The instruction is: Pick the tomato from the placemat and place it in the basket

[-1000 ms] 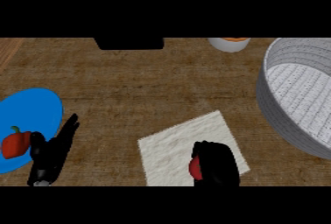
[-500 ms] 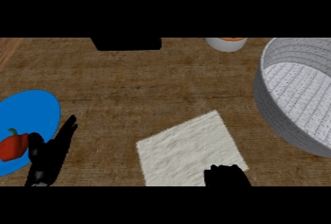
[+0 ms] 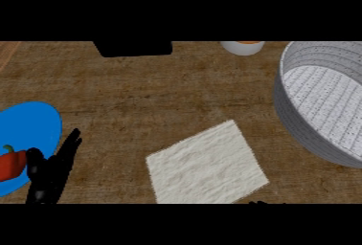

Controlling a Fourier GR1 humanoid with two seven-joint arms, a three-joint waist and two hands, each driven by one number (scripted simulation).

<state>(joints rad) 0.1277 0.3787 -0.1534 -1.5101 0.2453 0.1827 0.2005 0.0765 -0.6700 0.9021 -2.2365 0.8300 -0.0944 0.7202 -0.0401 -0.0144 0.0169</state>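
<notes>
Brown wooden table (image 3: 163, 91) fills the frame. No tomato shows anywhere on it: the white placemat (image 3: 205, 165) at lower centre lies bare, so the tomato is presumably lifted out of view with the right hand. Only dark tips of that hand (image 3: 267, 203) peek in at the bottom edge right of the mat; whether they are curled I cannot tell. At right, the grey basket (image 3: 297, 119) waits, nothing visible inside. At lower left the left hand (image 3: 53, 167) rests, fingers straight, beside a blue plate (image 3: 32, 124) holding a red pepper (image 3: 10, 163).
</notes>
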